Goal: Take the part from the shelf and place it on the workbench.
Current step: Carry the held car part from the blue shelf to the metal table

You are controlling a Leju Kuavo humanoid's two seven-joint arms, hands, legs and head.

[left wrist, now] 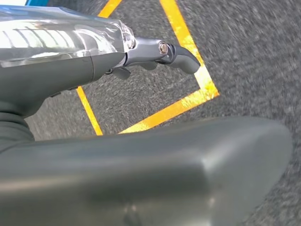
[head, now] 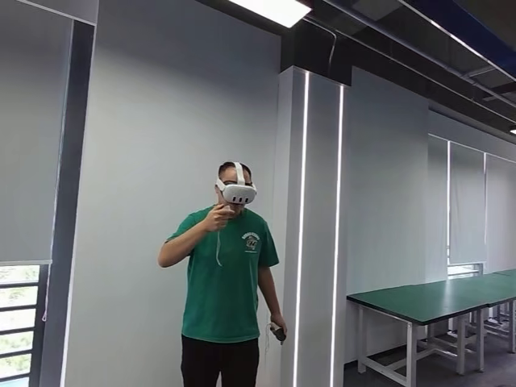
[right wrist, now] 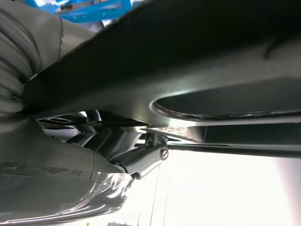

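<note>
A person (head: 225,278) in a green T-shirt is seen straight ahead in the head view, standing before a pale grey wall. A white headset (head: 236,192) is worn over the eyes, one hand is raised to it, and a dark controller (head: 278,332) is held low in the other. Just beside the person, a tall white column (head: 316,226) edged with light strips is seen. Further to the right, well apart from the person, a row of green-topped workbenches (head: 438,298) on white frames is lined up along the windowed wall; each surface is seen bare from this angle.

The left hand (left wrist: 160,52) is caught in the left wrist view, hanging over a grey speckled floor (left wrist: 248,56) marked with yellow tape lines (left wrist: 184,101). A slim dark finger is stretched out past the silvery cover, the thick grey thumb lies across the foreground, and nothing is seen in its grip; the hand is judged released.

The right hand (right wrist: 142,160) is seen in the right wrist view, crowded by dark shapes and a bright blown-out background. Whether it is released, clenched or grasping anything cannot be told.

The part cannot be made out anywhere, so its place cannot be told.
</note>
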